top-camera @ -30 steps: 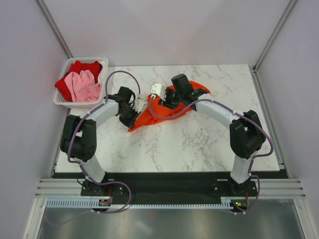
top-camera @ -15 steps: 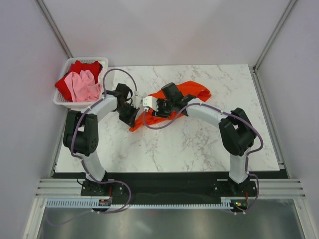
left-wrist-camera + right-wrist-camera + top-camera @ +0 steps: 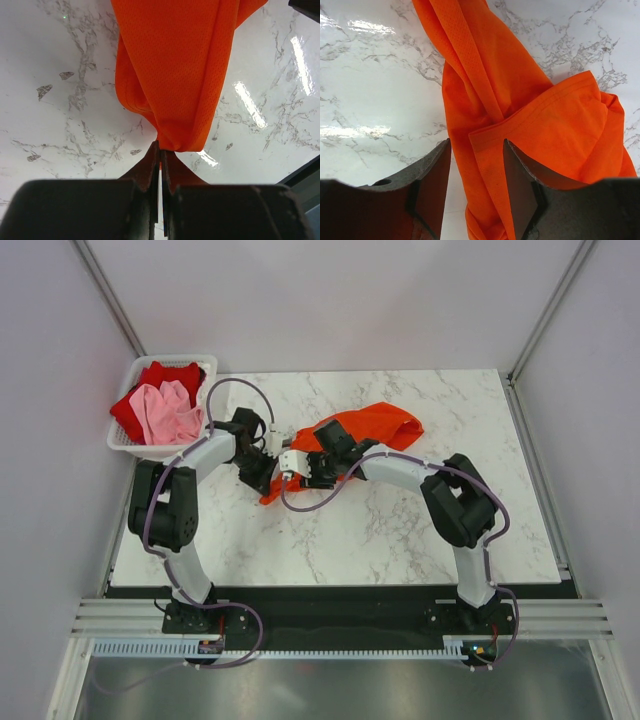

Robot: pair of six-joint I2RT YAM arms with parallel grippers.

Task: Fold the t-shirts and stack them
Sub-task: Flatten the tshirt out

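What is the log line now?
left gripper: shut on orange shirt | right gripper: open over it | red shirt, pink shirt: in basket

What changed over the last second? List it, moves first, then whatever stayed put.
The right gripper swept left along the orange-red t-shirt, from over its middle to close beside the left gripper. Its jaws are open astride a fold, and nothing was newly gripped or released. The shirt's right end is now uncovered. Unchanged: the left gripper shut on the shirt's left end, and the basket holding the red t-shirt and pink t-shirt.
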